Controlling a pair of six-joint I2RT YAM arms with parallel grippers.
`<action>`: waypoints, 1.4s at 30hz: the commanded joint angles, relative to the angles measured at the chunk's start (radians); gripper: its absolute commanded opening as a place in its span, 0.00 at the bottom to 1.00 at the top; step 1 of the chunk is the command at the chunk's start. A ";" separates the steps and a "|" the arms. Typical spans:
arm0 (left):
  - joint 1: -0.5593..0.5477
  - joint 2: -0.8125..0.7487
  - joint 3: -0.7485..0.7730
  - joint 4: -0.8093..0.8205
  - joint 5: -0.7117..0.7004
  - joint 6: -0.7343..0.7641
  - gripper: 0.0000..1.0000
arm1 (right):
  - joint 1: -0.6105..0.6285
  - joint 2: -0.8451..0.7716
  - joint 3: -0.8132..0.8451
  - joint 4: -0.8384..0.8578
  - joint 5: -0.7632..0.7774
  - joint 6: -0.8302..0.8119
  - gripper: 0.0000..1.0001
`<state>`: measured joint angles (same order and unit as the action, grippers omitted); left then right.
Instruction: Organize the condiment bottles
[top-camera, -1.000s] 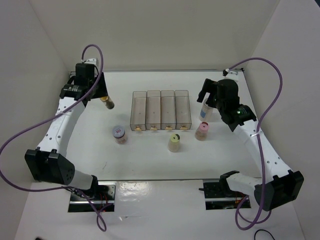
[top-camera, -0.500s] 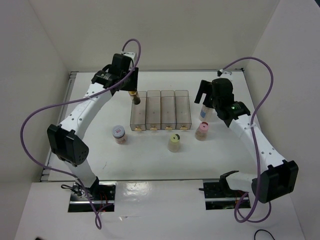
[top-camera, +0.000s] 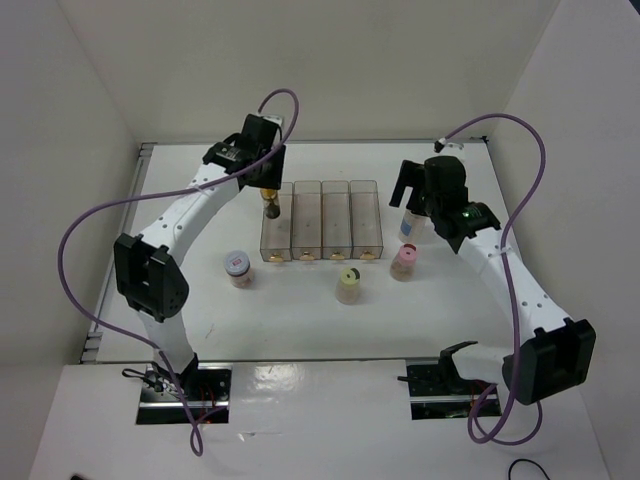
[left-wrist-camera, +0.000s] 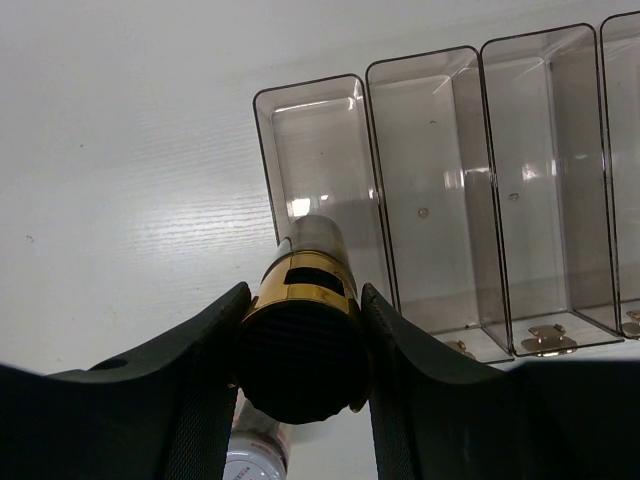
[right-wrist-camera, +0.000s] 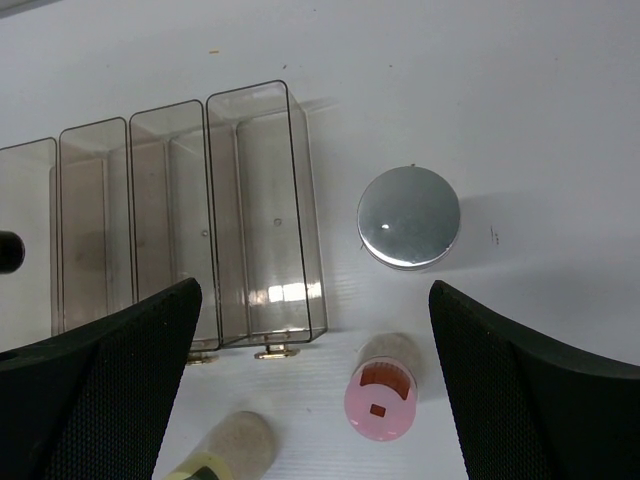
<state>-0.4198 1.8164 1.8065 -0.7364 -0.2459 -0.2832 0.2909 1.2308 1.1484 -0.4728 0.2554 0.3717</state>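
Gripping the slim amber bottle (left-wrist-camera: 303, 300) by its black-capped end, the left gripper (left-wrist-camera: 303, 335) is clamped on it from both sides, the dark fingers (left-wrist-camera: 200, 360) pressed against the gold band just below the cap. It holds the bottle over the leftmost slot of the clear rack (left-wrist-camera: 372, 180), near that slot's far end. From above, the bottle (top-camera: 270, 209) hangs from the left gripper (top-camera: 268, 193) with its lower end at the slot's rim; whether it touches the rack (top-camera: 321, 215) cannot be told. All four slots look bare apart from small brass fittings at their near ends. The right gripper (top-camera: 411, 192) hangs with its fingers (right-wrist-camera: 120, 350) spread wide and grasps nothing. In its wrist view the right gripper (right-wrist-camera: 315, 295) frames the grey-lidded jar (right-wrist-camera: 409, 217), which stands upright on the white table (top-camera: 300, 320) just right of the rack (right-wrist-camera: 208, 200). From above this jar (top-camera: 408, 227) shows a blue label. The pink jar (top-camera: 404, 261) stands just near of it, apart from it, and appears in the right wrist view as well (right-wrist-camera: 380, 400). The cream jar (top-camera: 348, 284) with a dark-dotted lid stands near of the rack's right half, and the white-lidded brown jar (top-camera: 238, 267) stands near and left of the rack's left corner
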 joint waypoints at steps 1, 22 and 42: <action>-0.011 0.003 0.027 0.066 -0.007 0.013 0.24 | -0.009 0.016 0.031 0.033 0.004 -0.016 0.99; -0.011 0.093 -0.073 0.166 0.001 -0.014 0.27 | -0.009 0.025 0.051 0.023 -0.015 -0.016 0.99; -0.011 0.081 -0.093 0.160 0.002 -0.033 0.79 | -0.009 0.044 0.051 0.023 -0.042 -0.025 0.99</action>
<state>-0.4282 1.9213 1.7111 -0.5903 -0.2394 -0.2981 0.2897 1.2633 1.1557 -0.4728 0.2226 0.3599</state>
